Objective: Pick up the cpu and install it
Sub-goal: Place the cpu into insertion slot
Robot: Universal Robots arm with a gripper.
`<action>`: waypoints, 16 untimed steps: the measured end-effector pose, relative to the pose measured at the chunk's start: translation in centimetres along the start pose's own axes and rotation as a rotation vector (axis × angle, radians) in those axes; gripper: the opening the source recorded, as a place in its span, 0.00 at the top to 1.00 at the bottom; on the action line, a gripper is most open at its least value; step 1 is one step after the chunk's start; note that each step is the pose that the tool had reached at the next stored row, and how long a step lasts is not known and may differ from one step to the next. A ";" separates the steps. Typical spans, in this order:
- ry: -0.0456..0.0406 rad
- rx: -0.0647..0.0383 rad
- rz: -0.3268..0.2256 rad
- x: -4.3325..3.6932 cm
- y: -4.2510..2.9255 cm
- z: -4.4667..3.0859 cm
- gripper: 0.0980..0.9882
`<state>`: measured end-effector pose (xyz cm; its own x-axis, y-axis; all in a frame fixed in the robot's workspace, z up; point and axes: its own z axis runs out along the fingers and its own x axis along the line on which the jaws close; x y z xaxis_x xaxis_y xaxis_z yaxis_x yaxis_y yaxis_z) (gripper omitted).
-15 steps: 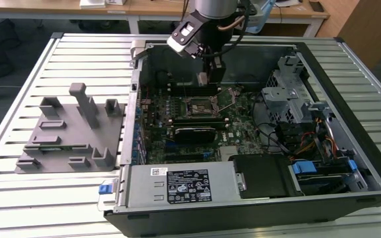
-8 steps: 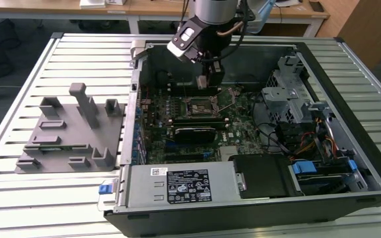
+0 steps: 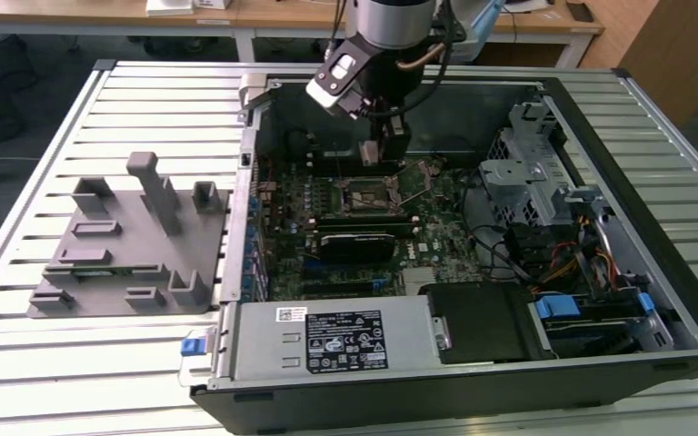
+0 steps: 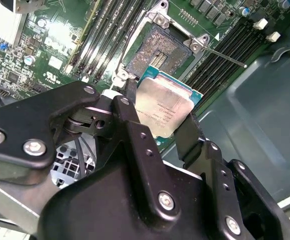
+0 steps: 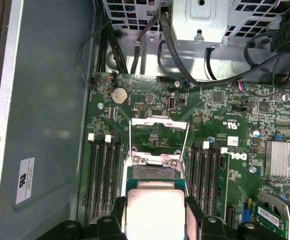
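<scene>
The cpu [image 4: 167, 107], a flat square chip with a silvery top and greenish rim, is clamped between my two black fingers [image 4: 132, 107]. My gripper [image 4: 160, 117] is shut on its two opposite edges. The chip [image 5: 155, 210] hangs just beside and above the open black socket [image 5: 152, 172], whose metal load plate [image 5: 159, 132] is flipped up. The socket's contact field [image 4: 157, 52] lies bare. In the exterior view, my gripper [image 3: 380, 154] reaches down inside the open computer case, close above the socket [image 3: 367, 193] on the green motherboard.
Memory slots [image 5: 104, 175] flank the socket on both sides. A drive cage [image 3: 531, 182] and cable bundle stand at the exterior view's right, a power supply [image 3: 324, 336] at the front. A grey fixture [image 3: 124, 245] lies on the slatted table outside the case.
</scene>
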<state>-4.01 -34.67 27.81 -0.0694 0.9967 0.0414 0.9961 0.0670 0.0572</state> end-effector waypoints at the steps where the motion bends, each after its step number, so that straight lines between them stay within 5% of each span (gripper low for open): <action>1: 0.0000 0.000 0.000 0.00 0.00 0.05 0.50; 16: -0.0001 0.000 0.000 -0.03 -0.04 0.67 0.50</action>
<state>-4.01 -34.67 27.14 -0.0694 0.9967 0.0413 0.9961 0.0670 0.0571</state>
